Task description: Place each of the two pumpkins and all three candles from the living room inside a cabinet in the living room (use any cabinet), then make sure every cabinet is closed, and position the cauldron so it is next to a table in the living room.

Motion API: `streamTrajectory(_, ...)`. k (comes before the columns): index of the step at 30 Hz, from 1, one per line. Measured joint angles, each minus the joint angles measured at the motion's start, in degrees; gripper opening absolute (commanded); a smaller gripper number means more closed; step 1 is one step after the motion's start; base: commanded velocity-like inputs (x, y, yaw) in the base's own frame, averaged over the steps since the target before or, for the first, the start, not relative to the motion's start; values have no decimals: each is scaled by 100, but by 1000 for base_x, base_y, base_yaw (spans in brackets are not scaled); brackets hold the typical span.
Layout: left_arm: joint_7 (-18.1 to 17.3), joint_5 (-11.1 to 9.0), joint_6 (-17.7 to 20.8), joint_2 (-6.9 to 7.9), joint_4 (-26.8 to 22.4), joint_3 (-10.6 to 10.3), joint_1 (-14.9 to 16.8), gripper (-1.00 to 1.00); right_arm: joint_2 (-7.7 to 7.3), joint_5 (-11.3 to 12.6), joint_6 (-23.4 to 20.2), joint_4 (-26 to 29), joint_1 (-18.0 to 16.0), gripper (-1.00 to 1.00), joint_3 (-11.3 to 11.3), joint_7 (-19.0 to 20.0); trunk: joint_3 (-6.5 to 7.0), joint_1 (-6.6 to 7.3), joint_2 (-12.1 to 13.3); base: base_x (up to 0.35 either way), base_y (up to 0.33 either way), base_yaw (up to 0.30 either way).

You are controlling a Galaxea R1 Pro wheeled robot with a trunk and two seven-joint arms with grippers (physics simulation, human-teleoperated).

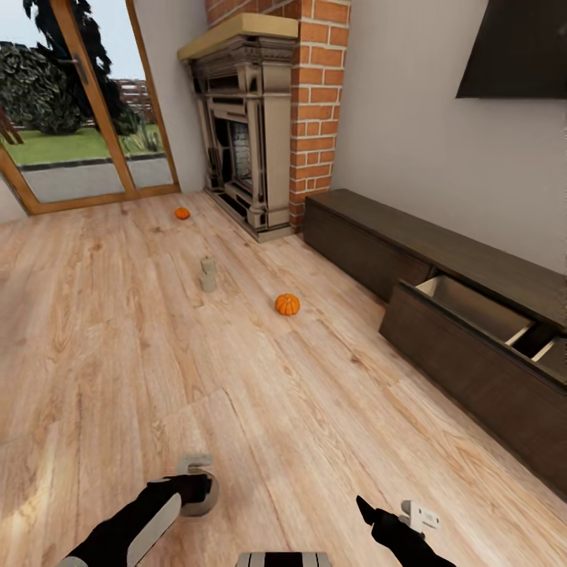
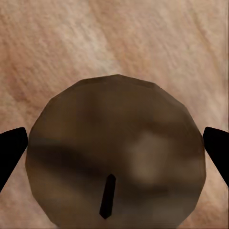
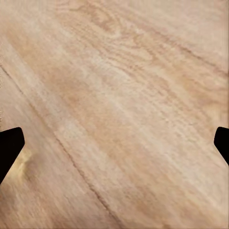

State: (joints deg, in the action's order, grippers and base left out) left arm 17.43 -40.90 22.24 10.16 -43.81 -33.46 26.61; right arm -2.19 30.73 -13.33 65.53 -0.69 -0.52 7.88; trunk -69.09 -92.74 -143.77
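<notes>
A round brownish candle (image 2: pixel 119 148) with a dark wick sits between my left gripper's fingertips (image 2: pixel 12 148), which press on its two sides. In the head view that left gripper (image 1: pixel 197 492) holds the candle (image 1: pixel 195 466) low over the floor at the front left. My right gripper (image 1: pixel 387 516) hangs open over bare floorboards at the front right. Two more candles stand close together on the floor ahead. One pumpkin (image 1: pixel 287 304) lies mid-floor and a second pumpkin (image 1: pixel 182 213) lies near the fireplace. The dark cabinet (image 1: pixel 370 236) runs along the right wall with one drawer (image 1: pixel 472 311) pulled open.
A brick fireplace (image 1: pixel 252 134) stands at the back, with a glass patio door (image 1: pixel 79 118) to its left. A dark TV (image 1: pixel 520 47) hangs above the cabinet. Wood floor (image 1: pixel 315 409) stretches between me and the open drawer.
</notes>
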Motion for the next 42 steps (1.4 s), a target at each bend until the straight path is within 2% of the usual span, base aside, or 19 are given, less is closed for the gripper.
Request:
streamTrajectory(6, 1, 4, 491, 32, -79, 337, -2, -100, 0, 0, 3, -2, 0, 100, 1, -9, 133, 15, 8, 0, 0, 0)
streamTrajectory(9, -1, -3, 595, 38, -105, 455, -1, -100, 0, 1, 9, -1, 0, 100, -2, -10, 199, 23, 12, 0, 0, 0)
streamTrajectory(18, -4, 4, 651, 48, -261, 485, -35, -100, -1, 2, -7, 0, 0, 100, -11, -17, 399, 46, 24, 0, 0, 0)
streamTrajectory(21, -5, -7, 828, 49, -269, 491, -38, -100, 0, 2, 2, 0, 0, 100, -12, -19, 465, 54, 28, 0, 0, 0)
streamTrajectory(26, -6, 13, 869, 50, -291, 493, -37, -100, 1, 2, 10, -52, 0, 100, -12, -20, 576, 67, 35, 0, 0, 0)
streamTrajectory(34, -6, -4, 873, 182, -368, 493, -37, -100, 0, 2, 13, -97, 0, 100, -12, -20, 754, 88, 46, -2, 0, 0)
streamTrajectory(42, -5, -14, 873, 198, -381, 493, -37, -100, 1, -3, 13, -99, 0, 100, -12, -30, 927, 125, 94, -151, 29, 0)
